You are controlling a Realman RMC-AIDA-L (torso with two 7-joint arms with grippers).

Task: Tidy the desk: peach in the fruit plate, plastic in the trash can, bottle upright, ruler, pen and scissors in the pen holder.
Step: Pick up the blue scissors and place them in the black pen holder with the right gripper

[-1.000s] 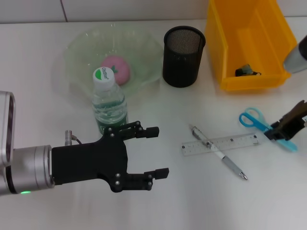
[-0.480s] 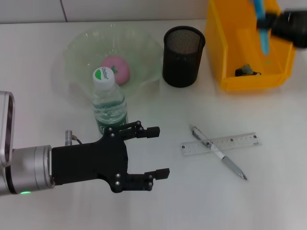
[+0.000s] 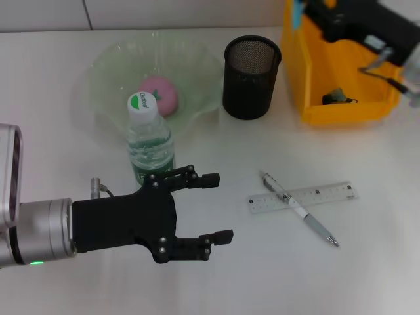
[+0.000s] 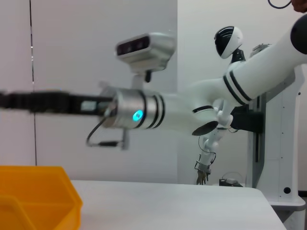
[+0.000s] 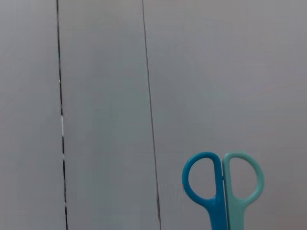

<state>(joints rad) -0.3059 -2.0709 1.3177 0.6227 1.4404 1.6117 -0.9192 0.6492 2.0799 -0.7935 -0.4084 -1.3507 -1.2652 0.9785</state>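
Landmark: the black mesh cylindrical pen holder [image 3: 252,77], upright on the white desk [image 3: 367,275].

Left gripper [image 3: 219,206], black, hovers well to the near-left of the holder, fingers spread wide with nothing between them. Just beyond its upper finger stands the clear plastic water bottle with the green-and-white cap [image 3: 149,140], upright, left and nearer than the holder, right at the near edge of the plate.

Pale green translucent wavy-rimmed fruit plate [image 3: 108,72] sits just left of the holder; the pink peach [image 3: 162,95] lies inside it, behind the bottle cap.

Near side of the holder, a bit right: clear plastic ruler [image 3: 303,197] flat on the desk, with the silver-and-white pen [image 3: 299,209] lying diagonally across it, touching. Both well apart from either gripper.

Right of the holder, just beside it: the orange rectangular plastic bin [image 3: 341,65], with a small dark crumpled scrap [image 3: 338,97] on its floor.

Right gripper [image 3: 308,10] is up above the bin's far-left corner, just right of and beyond the holder. It's clamped on the blue-and-teal plastic-handled scissors [image 5: 223,184]: head view shows only a blue sliver at the gripper tip, while the right wrist view shows both finger loops side by side against the grey wall. Scissors are in the air, off the desk, not in the holder.
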